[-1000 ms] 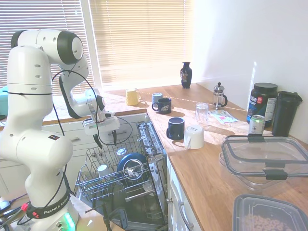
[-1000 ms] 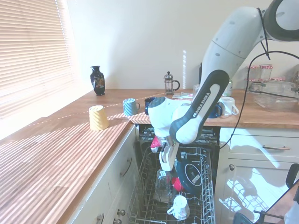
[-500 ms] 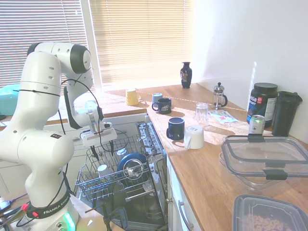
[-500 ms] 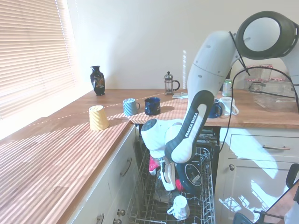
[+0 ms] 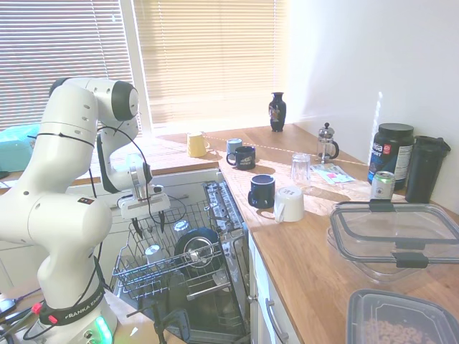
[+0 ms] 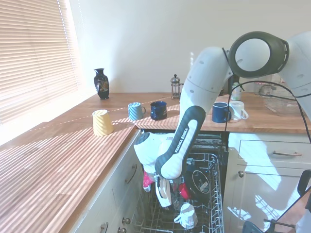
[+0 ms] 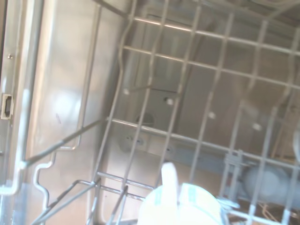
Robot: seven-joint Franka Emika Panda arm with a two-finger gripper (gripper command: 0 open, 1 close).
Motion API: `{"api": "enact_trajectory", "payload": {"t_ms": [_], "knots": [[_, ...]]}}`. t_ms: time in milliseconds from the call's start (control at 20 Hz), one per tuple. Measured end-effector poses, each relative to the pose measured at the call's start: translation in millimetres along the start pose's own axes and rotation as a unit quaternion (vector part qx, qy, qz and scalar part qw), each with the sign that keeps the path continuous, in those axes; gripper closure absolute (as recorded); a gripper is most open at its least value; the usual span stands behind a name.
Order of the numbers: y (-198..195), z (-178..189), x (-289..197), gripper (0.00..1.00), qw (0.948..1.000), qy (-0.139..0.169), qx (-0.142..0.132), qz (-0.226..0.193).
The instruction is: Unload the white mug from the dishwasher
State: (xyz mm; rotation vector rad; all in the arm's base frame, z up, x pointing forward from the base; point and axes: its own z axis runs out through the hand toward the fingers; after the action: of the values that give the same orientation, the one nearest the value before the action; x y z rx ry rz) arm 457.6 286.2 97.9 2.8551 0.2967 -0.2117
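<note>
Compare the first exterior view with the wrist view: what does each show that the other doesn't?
Only the first exterior view shows the arm, its gripper above the rack, the navy mug and the French press on the counter. Only the wrist view shows the dishwasher's inner wall close up through the wires. Both show the wire rack and the white mug in it.

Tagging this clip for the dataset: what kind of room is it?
A home kitchen, by all signs. An under-counter dishwasher stands open with its wire rack pulled out and loaded with dishes, a wooden countertop carries mugs and a French press, and white drawers sit below.
</note>
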Motion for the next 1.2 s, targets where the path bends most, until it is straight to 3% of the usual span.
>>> {"api": "enact_trajectory", "payload": {"t_ms": [600, 650, 1200], "knots": [[-7, 85, -16, 0.00, 0.9997, -0.013, -0.013, -0.017], [-8, 87, -15, 1.00, 0.9998, -0.011, -0.011, -0.016], [1, 100, -16, 1.00, 0.9998, -0.008, -0.010, -0.012]]}}
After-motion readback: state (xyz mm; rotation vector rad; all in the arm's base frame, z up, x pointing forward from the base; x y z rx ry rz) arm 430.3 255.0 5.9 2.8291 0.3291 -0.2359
